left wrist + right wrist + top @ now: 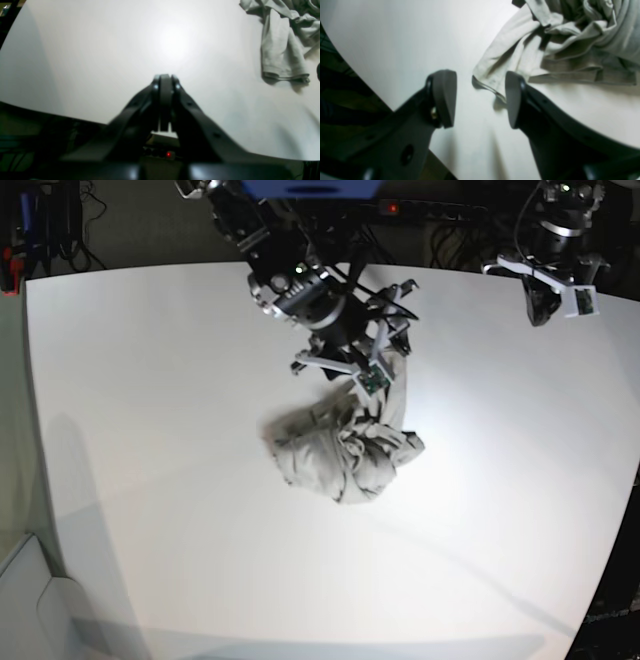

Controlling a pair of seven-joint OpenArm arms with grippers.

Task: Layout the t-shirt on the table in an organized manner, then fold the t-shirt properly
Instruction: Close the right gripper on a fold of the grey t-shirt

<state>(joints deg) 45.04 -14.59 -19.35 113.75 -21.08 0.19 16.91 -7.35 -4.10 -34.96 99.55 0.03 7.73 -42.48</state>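
Observation:
The light grey-beige t-shirt (345,448) lies crumpled in a heap near the middle of the white table (150,380). My right gripper (480,100) stands open well above the table at the heap's far side. A hemmed corner of the t-shirt (495,72) lies on the table well below its fingertips, and nothing is gripped. My left gripper (165,77) is shut and empty, hovering over bare table. It is well away from the t-shirt (282,45), which shows at the upper right of the left wrist view.
The right arm (320,300) reaches in from the table's far edge over the heap. The left arm (555,280) hangs near the far right corner. Dark floor and cables lie beyond the far edge. The table's rounded edge (50,112) runs close under the left gripper.

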